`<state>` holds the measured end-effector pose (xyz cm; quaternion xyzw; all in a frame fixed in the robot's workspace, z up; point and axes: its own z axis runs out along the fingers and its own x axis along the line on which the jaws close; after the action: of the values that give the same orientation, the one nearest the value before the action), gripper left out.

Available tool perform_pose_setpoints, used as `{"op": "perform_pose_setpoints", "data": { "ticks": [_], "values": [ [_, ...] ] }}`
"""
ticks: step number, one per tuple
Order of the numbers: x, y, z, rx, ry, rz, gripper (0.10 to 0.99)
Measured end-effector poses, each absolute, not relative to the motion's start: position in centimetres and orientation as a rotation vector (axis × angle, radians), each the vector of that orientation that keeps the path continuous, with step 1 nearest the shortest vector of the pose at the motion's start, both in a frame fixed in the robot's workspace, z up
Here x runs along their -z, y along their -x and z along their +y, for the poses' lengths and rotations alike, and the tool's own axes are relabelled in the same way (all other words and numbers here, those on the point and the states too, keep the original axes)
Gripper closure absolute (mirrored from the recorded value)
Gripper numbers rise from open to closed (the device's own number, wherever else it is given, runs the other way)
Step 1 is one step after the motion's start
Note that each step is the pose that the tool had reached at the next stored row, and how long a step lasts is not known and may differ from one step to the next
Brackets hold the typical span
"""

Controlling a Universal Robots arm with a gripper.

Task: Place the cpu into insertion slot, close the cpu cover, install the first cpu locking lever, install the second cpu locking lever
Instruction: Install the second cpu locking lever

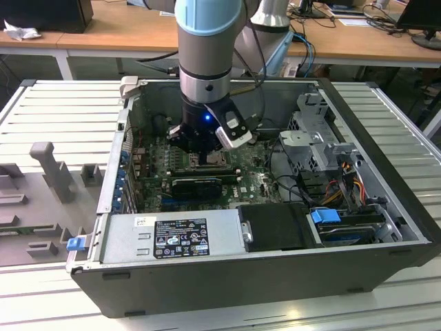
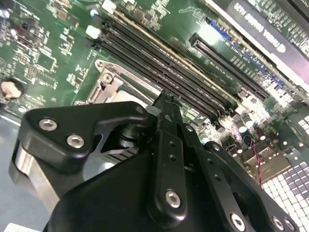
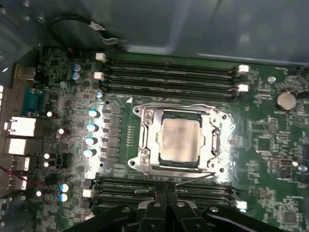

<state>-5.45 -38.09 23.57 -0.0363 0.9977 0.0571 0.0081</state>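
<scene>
In the first wrist view the cpu cover (image 3: 147, 140) lay flat on the insertion slot (image 3: 179, 170), framing the cpu (image 3: 181, 140) (pale grey, seated); the gripper (image 3: 165, 195), fingers pressed together and empty, hovered just beside the slot's edge.

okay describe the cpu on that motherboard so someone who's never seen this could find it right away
Start at the green motherboard inside the open computer case. Near its middle, between two banks of long black memory slots, sits a silver cpu cover framing the insertion slot. The cpu is the flat, pale grey square seen through that frame's window, the one plain metal face among dark slots and small parts.
</scene>
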Motion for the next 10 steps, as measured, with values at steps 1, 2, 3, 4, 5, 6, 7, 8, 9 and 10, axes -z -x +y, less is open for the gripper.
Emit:
{"op": "perform_pose_setpoints", "data": {
  "ticks": [1, 2, 3, 4, 5, 6, 7, 8, 9, 10],
  "values": [
    [-23.5, 5.7, -38.1, -0.188, 0.116, 3.117, 0.980],
    [-23.3, 6.1, -38.1, -0.203, 0.122, 3.116, 0.980],
    [-23.2, 6.2, -38.1, -0.211, 0.125, 3.115, 0.980],
    [-23.1, 6.3, -38.1, -0.216, 0.130, 3.115, 0.980],
    [-22.9, 6.4, -38.1, -0.220, 0.138, 3.115, 0.980],
    [-22.7, 6.4, -38.1, -0.222, 0.142, 3.114, 0.980],
    [-22.5, 6.5, -38.1, -0.224, 0.147, 3.114, 0.980],
    [-22.3, 6.5, -38.1, -0.225, 0.151, 3.114, 0.980],
    [-22.1, 6.5, -38.1, -0.226, 0.153, 3.114, 0.980],
    [-21.8, 6.5, -38.1, -0.227, 0.157, 3.114, 0.980]
  ]
}}
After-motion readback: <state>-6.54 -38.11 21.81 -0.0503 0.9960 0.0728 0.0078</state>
